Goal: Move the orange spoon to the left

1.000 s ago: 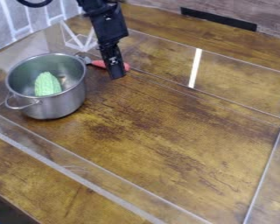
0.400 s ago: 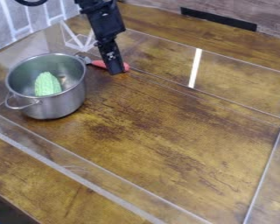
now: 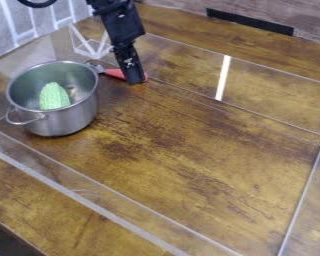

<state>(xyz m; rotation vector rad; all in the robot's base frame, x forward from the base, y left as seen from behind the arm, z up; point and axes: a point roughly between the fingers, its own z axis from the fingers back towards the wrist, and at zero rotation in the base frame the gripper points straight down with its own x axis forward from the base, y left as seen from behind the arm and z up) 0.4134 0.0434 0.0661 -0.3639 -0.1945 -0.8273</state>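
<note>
The orange spoon (image 3: 116,75) lies low over the wooden table (image 3: 190,140) just right of the steel pot. Only a small red-orange part of it shows beside the fingers. My black gripper (image 3: 131,74) comes down from the upper left and is in front of the spoon, hiding part of it.
A steel pot (image 3: 49,98) stands at the left with a green bumpy vegetable (image 3: 53,96) inside. Clear plastic walls (image 3: 216,95) ring the work area, and a white wire rack (image 3: 83,40) stands behind the gripper.
The gripper has shifted slightly back, and the spoon's orange tip has stayed in place beside the pot.
</note>
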